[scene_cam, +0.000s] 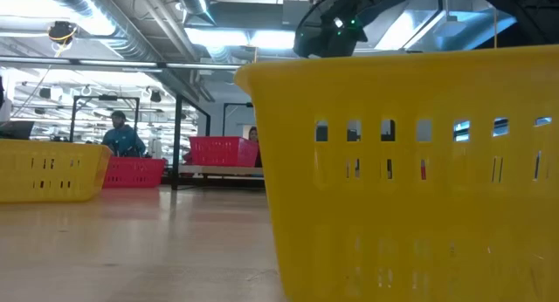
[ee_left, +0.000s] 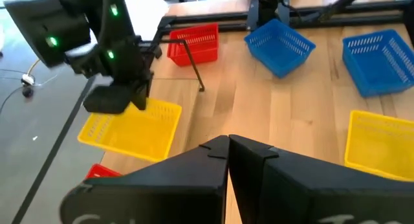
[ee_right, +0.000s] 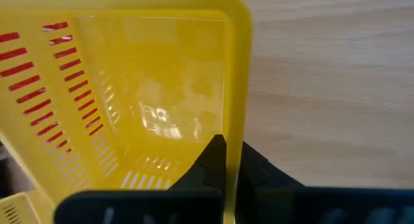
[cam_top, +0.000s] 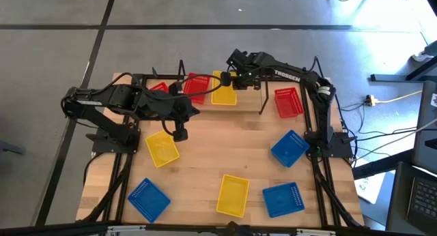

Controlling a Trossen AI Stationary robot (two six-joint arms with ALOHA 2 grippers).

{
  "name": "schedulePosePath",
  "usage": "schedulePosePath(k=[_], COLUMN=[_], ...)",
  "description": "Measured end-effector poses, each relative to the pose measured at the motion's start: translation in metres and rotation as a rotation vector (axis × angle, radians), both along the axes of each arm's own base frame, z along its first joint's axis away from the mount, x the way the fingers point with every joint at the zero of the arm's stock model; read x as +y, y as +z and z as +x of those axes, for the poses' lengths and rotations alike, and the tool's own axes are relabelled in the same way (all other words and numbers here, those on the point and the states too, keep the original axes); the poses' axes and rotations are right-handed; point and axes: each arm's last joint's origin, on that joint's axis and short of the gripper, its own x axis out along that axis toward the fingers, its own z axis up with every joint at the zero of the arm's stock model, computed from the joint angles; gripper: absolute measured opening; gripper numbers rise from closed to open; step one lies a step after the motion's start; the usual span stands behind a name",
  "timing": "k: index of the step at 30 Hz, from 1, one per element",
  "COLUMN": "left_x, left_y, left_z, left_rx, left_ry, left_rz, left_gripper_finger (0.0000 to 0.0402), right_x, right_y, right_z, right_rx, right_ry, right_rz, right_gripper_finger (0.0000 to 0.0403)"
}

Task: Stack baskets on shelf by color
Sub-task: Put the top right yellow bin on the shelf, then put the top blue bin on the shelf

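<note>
My right gripper (cam_top: 230,78) reaches over the far-edge shelf (cam_top: 262,98) and is shut on a yellow basket (cam_top: 224,90), next to two red baskets (cam_top: 194,86) (cam_top: 158,89). My left gripper (cam_top: 179,134) is shut on nothing and hovers over the table, beside a second yellow basket (cam_top: 162,148). A third yellow basket (cam_top: 233,194), three blue baskets (cam_top: 289,148) (cam_top: 283,198) (cam_top: 148,199) and a third red one (cam_top: 288,101) rest bottom-down on the tabletop. My right gripper pinches one side wall of the yellow basket at its rim (ee_right: 235,123), with one finger (ee_right: 215,156) inside the basket and the other outside. The fingers come from above, pointing down. I cannot tell whether the basket's bottom rests on the shelf.
Thin black upright rods (cam_top: 181,67) (cam_top: 315,64) stand around the shelf, close to my right arm. The third yellow basket fills the right half of the low view (scene_cam: 410,162). Bare wood lies in the table's middle (cam_top: 225,137). People show in the room behind (scene_cam: 120,134).
</note>
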Motion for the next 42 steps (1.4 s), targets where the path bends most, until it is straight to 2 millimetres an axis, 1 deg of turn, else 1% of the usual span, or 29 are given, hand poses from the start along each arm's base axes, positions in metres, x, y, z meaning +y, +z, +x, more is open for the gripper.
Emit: schedulePosePath(k=[6,10,15,22,28,35,37,39,42], left_x=[0.0,0.0,0.0,0.0,0.0,0.0,0.0,0.001,0.002], left_y=[0.002,0.002,0.003,0.004,0.004,0.003,0.003,0.003,0.002], left_z=[0.001,0.001,0.002,0.002,0.002,0.002,0.002,0.001,0.001], left_rx=[-0.022,-0.025,-0.04,-0.044,-0.044,-0.041,-0.036,-0.037,-0.031], left_ry=[0.001,0.001,0.002,0.002,0.002,0.002,0.01,0.037,0.06], left_rz=[-0.003,-0.004,-0.006,-0.007,-0.007,-0.006,0.0,0.015,0.016], left_gripper_finger=[0.0001,0.0001,0.0002,0.0002,0.0002,0.0002,0.0002,0.0001,0.0001], right_x=[-0.011,-0.016,-0.023,-0.032,-0.033,-0.033,-0.033,-0.031,-0.025], right_y=[-0.019,-0.031,-0.039,-0.038,-0.037,-0.037,-0.037,-0.033,-0.016], right_z=[0.01,0.01,0.008,0.006,0.007,0.007,0.007,0.005,-0.003], right_rx=[-0.006,0.034,0.054,0.033,0.016,0.017,0.019,0.031,0.061], right_ry=[-0.007,-0.017,-0.035,-0.056,-0.059,-0.06,-0.035,0.021,0.032], right_rz=[-0.01,-0.006,-0.005,-0.017,-0.026,-0.026,-0.035,-0.056,-0.111], right_gripper_finger=[0.0001,0.0001,0.0002,0.002,0.0037,0.004,0.004,0.004,0.004])
